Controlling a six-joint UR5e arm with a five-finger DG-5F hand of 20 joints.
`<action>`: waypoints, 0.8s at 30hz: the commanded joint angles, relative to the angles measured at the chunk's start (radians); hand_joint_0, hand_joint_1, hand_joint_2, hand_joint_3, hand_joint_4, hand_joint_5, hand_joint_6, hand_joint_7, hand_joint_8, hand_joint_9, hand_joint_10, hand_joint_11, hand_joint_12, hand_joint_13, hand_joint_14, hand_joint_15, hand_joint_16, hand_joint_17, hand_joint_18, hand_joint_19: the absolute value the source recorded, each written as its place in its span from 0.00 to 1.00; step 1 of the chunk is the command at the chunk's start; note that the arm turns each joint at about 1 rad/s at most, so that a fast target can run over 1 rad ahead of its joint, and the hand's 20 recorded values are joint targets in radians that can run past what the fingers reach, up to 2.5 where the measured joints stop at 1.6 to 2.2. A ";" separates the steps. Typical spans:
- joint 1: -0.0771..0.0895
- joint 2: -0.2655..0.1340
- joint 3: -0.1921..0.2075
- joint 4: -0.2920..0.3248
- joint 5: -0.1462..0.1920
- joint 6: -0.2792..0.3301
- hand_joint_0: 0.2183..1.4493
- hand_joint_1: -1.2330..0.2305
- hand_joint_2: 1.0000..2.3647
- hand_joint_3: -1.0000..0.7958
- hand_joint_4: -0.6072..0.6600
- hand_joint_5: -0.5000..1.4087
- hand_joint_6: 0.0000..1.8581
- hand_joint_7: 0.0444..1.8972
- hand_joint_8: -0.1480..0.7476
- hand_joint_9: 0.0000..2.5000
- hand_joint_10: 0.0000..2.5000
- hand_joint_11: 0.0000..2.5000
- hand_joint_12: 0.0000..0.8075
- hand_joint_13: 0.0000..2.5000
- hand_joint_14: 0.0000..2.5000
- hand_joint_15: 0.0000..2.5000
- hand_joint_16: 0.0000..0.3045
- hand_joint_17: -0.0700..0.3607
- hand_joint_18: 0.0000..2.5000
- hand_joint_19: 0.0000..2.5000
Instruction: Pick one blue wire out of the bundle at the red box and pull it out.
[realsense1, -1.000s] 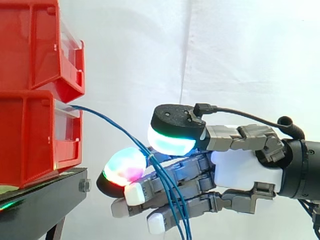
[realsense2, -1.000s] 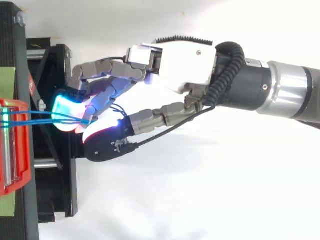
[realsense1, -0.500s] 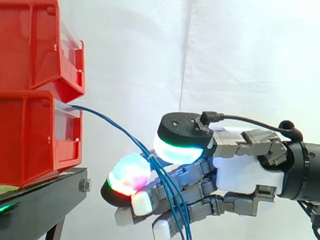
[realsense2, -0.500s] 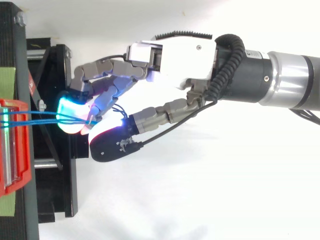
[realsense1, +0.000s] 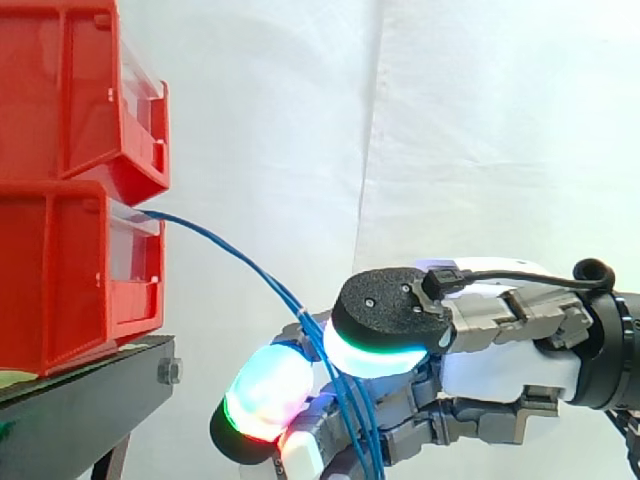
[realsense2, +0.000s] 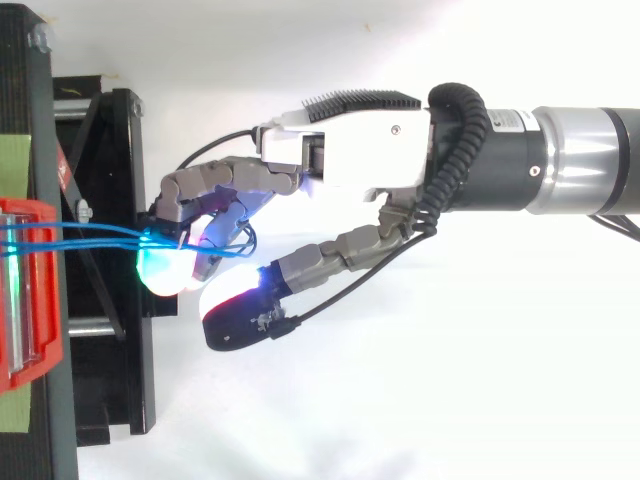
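Where its fingers curl low beside the stand, the hand (realsense1: 500, 352) closes round the blue wires (realsense1: 232, 256). Thumb pad sits above, a glowing finger pad below, and the strands run down between them. In the top view the wires cross that finger pad and tuck into the curled fingers. From the hand they arc up to the lower red box (realsense1: 60, 280) on the black stand (realsense1: 85, 412). White curtain (realsense1: 450, 120) behind.

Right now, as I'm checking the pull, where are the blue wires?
In the side view, the blue wires arc from the lower red box at left down to the hand's curled fingers, bottom centre.
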 joint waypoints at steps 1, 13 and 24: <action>-0.004 0.000 0.001 -0.002 0.000 0.013 0.31 0.36 0.01 0.44 0.71 0.18 0.37 0.58 0.55 0.26 0.00 0.10 0.54 0.18 0.00 0.09 0.20 0.48 0.25 0.23; -0.014 0.002 0.001 0.002 0.000 0.080 0.30 0.37 0.01 0.41 0.70 0.18 0.38 0.57 0.56 0.27 0.00 0.10 0.55 0.18 0.00 0.09 0.20 0.49 0.25 0.23; -0.019 0.003 0.007 0.003 0.000 0.080 0.31 0.37 0.01 0.42 0.71 0.17 0.42 0.54 0.56 0.27 0.00 0.11 0.55 0.19 0.00 0.09 0.20 0.49 0.26 0.24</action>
